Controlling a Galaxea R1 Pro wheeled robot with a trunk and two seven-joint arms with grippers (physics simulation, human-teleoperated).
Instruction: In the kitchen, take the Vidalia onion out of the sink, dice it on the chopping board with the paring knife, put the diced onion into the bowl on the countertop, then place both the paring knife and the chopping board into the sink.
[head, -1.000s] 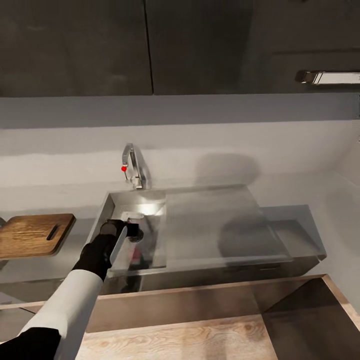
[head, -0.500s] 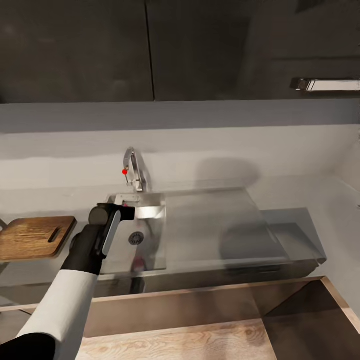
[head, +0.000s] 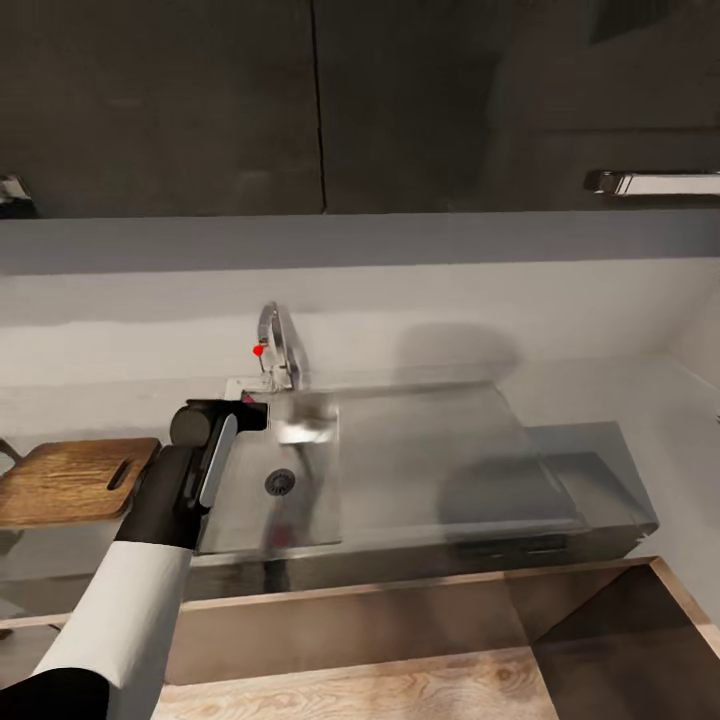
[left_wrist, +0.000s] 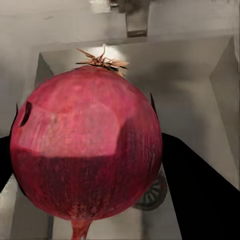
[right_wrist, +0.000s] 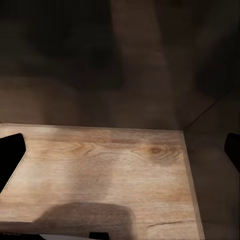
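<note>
My left gripper (head: 243, 414) hangs over the far left part of the sink (head: 300, 520), above its round drain (head: 280, 482). In the left wrist view it is shut on the onion (left_wrist: 85, 150), a large red-skinned globe with a dry tuft on top, and a black finger (left_wrist: 200, 190) presses its side. The chrome tap (head: 281, 350) with its red-tipped lever stands just behind the gripper. The brown chopping board (head: 60, 485) lies on the countertop (head: 80, 400) left of the sink. My right gripper (right_wrist: 120, 155) is open over wood flooring. The paring knife and bowl are out of view.
A flat steel drainboard (head: 440, 450) spreads right of the basin. Dark cabinets (head: 200, 100) hang overhead, with a chrome handle (head: 650, 182) at the right. A pale backsplash (head: 450, 300) runs behind the counter. Below the counter front is light wood flooring (head: 400, 690).
My left gripper has risen out of the basin with the onion and moved back toward the tap. The head view has shifted slightly.
</note>
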